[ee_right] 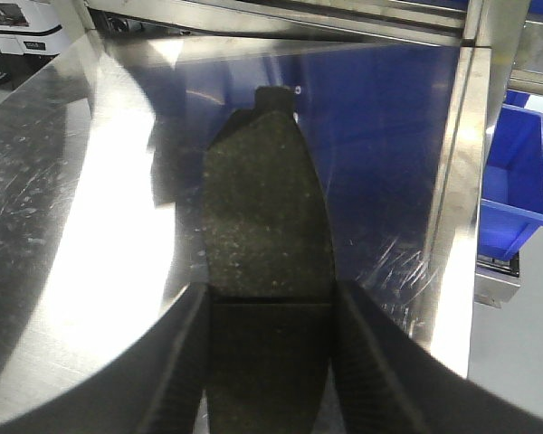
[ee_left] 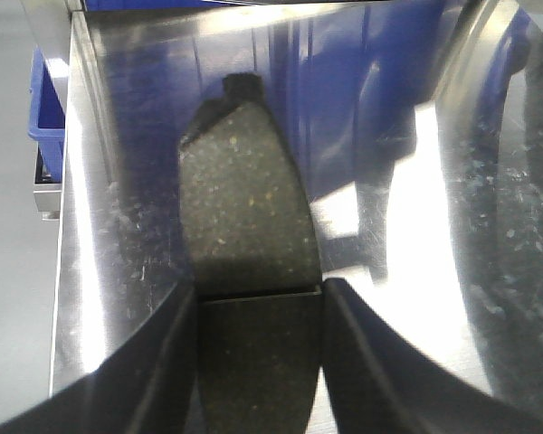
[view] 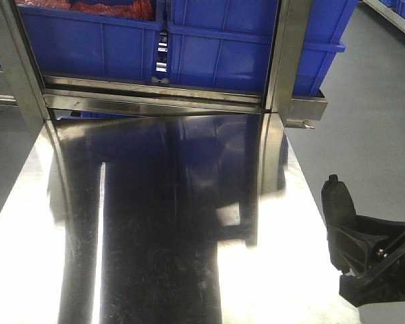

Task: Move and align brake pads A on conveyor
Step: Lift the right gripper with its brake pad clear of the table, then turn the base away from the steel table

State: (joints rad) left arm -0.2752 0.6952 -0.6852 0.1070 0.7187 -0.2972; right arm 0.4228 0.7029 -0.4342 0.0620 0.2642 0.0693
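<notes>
Behind shiny steel table (view: 155, 270), on metal rack shelf (view: 155, 101): blue plastic bins (view: 216, 47). Over table's left side: flat dark-grey brake pad (ee_left: 244, 208) between left gripper (ee_left: 261, 291) fingers. Near right edge: second such pad (ee_right: 267, 199) between right gripper (ee_right: 270, 294) fingers.

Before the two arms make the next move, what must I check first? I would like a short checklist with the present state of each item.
1. The left gripper is shut on the left pad: ok, fingers press both edges.
2. The right gripper is shut on the right pad: ok, same hold.
3. The conveyor is in view: not ok; only the steel table and blue bins show.
4. The other pads are located: cannot tell; none in view.
5. Both arms show in the front view: not ok; only the right one.
</notes>
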